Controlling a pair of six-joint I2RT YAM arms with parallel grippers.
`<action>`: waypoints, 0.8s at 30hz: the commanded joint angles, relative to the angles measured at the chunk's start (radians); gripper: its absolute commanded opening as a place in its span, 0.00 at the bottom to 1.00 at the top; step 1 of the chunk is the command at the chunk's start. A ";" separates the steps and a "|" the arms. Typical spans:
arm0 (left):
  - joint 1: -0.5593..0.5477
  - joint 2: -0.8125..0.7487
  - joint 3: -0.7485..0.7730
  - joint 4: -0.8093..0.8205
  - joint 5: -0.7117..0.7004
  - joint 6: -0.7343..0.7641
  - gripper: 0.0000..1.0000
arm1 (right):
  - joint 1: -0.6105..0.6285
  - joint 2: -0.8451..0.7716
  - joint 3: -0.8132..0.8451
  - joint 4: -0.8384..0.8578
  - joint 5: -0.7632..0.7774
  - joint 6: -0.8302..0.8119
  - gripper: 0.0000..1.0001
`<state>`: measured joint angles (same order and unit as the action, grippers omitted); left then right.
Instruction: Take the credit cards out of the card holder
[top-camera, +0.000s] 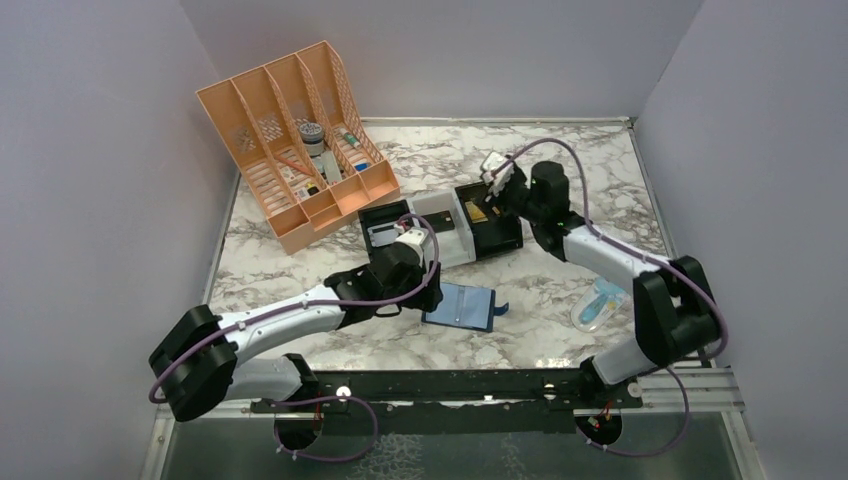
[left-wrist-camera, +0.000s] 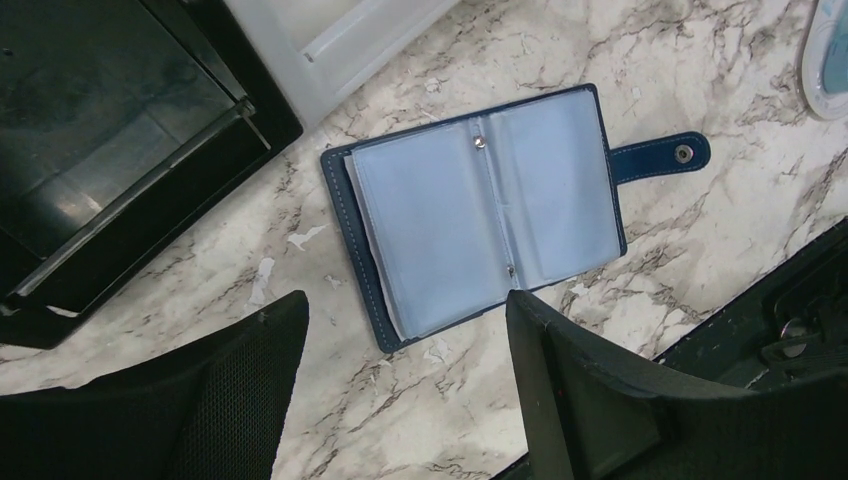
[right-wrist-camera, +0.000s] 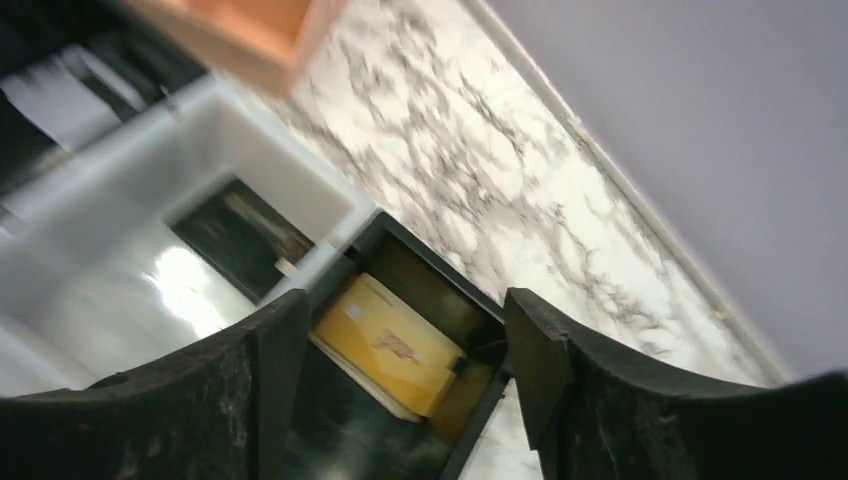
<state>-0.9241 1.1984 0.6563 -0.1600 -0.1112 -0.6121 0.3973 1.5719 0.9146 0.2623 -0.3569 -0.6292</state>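
Observation:
The dark navy card holder (top-camera: 460, 307) lies open on the marble table, blue-grey pockets up and strap tab to the right; it also shows in the left wrist view (left-wrist-camera: 475, 210), and no card shows in its pockets. My left gripper (left-wrist-camera: 405, 385) is open and empty, just short of the holder's near edge; in the top view it (top-camera: 432, 290) sits at the holder's left. A gold-tan credit card (right-wrist-camera: 395, 345) lies on other cards in a black box tray (top-camera: 490, 220). My right gripper (right-wrist-camera: 405, 345) is open and empty above that tray, near the tray's far end in the top view (top-camera: 498, 180).
A white box tray (top-camera: 440, 225) and a second black tray (top-camera: 385, 225) stand left of the card tray. An orange slotted file rack (top-camera: 295, 140) with small items stands at the back left. A pale blue packet (top-camera: 597, 305) lies at the right.

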 joint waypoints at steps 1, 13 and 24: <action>0.002 0.056 0.019 0.074 0.093 -0.010 0.75 | -0.001 -0.144 -0.109 0.181 0.052 0.849 0.82; 0.003 0.181 0.023 0.121 0.141 -0.026 0.73 | 0.077 -0.346 -0.400 -0.103 -0.026 1.394 0.70; 0.003 0.238 0.029 0.166 0.168 -0.046 0.65 | 0.120 -0.418 -0.452 -0.328 0.016 1.397 0.49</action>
<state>-0.9241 1.4242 0.6590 -0.0345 0.0196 -0.6441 0.5053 1.1374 0.4702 0.0383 -0.3653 0.7586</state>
